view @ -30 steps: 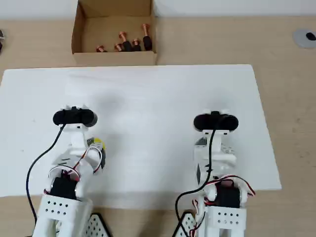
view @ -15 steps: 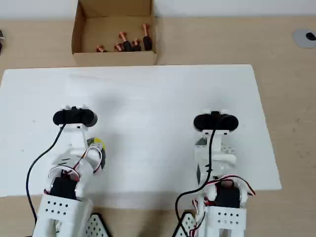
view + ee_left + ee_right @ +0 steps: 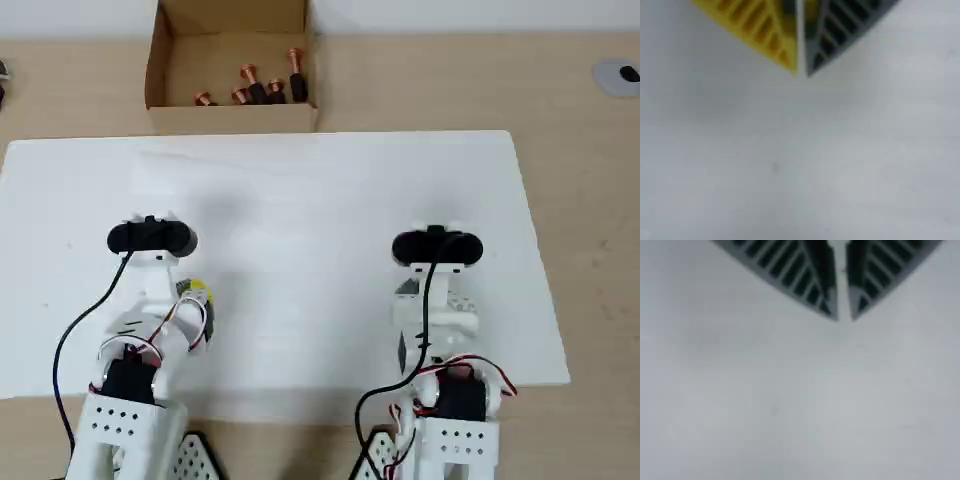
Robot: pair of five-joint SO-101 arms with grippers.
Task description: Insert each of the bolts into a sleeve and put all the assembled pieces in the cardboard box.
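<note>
Several copper bolts in black sleeves [image 3: 268, 88] lie inside the open cardboard box [image 3: 160, 62] at the table's far edge. Both arms rest folded near the front of the white mat [image 3: 320, 200], far from the box. In the left wrist view, the left gripper [image 3: 801, 70] has one yellow and one dark ribbed finger; they meet at the tips with nothing between them, just above the mat. The right gripper [image 3: 842, 316] hangs over the mat too, its two dark ribbed fingers a hair apart and holding nothing.
The wooden table [image 3: 420, 85] extends past the mat on every side. A grey disc [image 3: 616, 76] lies at the far right edge. A black cable [image 3: 90, 312] loops beside the left arm's base.
</note>
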